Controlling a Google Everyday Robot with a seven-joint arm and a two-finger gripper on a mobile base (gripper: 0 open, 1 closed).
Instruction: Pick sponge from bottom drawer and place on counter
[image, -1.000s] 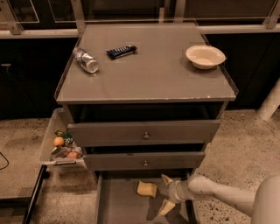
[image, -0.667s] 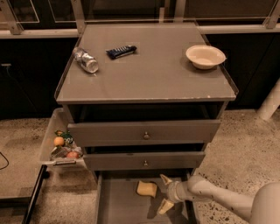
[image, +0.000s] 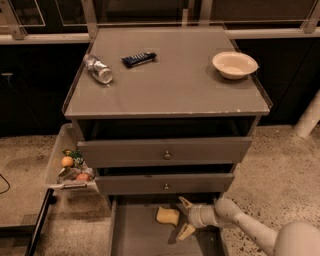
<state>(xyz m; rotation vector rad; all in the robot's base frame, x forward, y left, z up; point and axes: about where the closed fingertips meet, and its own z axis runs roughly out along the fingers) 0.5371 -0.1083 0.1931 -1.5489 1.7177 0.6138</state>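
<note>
The sponge, a small pale yellow block with wavy edges, lies on the grey floor of the open bottom drawer. My gripper reaches into the drawer from the right, just right of the sponge, its cream fingers spread open, one above and one below the sponge's right end, not closed on it. The counter is the flat grey cabinet top above the drawers.
On the counter lie a plastic bottle at the left, a dark remote-like bar and a white bowl at the right. Two knobbed drawers stand slightly open above. A bin with fruit hangs at the left.
My arm has shifted slightly left and a little deeper into the drawer, toward the sponge. The sponge has not moved.
</note>
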